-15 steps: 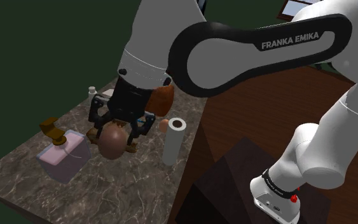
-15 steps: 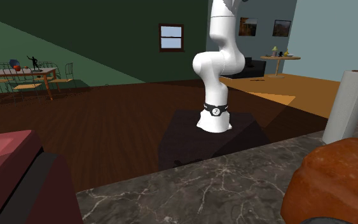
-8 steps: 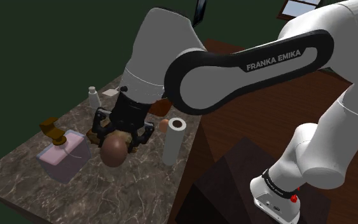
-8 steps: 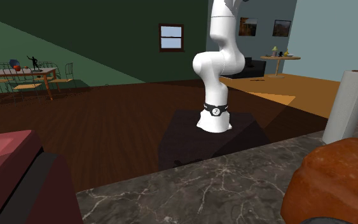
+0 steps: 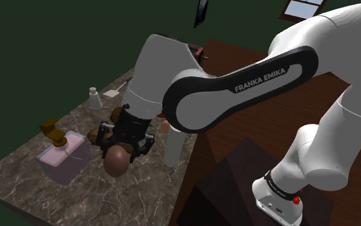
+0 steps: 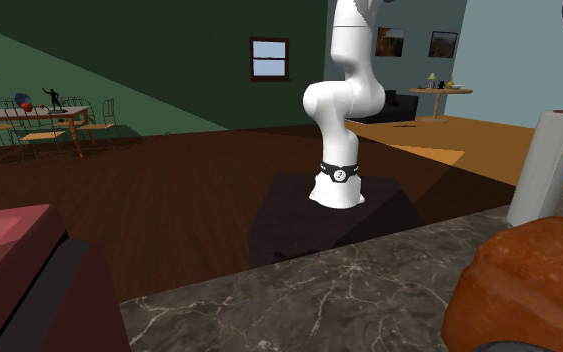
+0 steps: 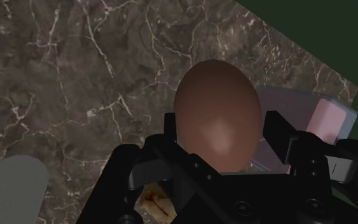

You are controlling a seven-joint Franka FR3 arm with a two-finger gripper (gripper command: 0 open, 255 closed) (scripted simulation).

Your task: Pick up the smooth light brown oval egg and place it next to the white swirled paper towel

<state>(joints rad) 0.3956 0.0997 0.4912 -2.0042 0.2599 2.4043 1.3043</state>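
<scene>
A smooth brown egg [image 7: 217, 114] sits clasped between the black fingers of my gripper [image 7: 220, 130], which is shut on it. In the shoulder view the gripper [image 5: 122, 145] hangs over the dark marble counter [image 5: 127, 199] with the egg [image 5: 116, 162] sticking out below it. The white paper towel roll [image 5: 172, 149] stands upright a short way to that view's right of the egg, partly behind my arm. It shows beside the gripper as a pale rounded shape [image 7: 11, 191], and at the second exterior view's right as the roll [image 6: 547, 165].
A pale pink box [image 5: 63, 157] lies just left of the egg in the shoulder view, with a brown object [image 5: 52, 131] behind it and a small white bottle [image 5: 94, 98] farther back. A reddish-brown lump [image 6: 527, 288] lies near the roll. The counter edge runs close by the roll.
The gripper, still shut on the egg, has moved down and toward the counter's near side in the shoulder view. The arm's forearm has swung lower over the roll.
</scene>
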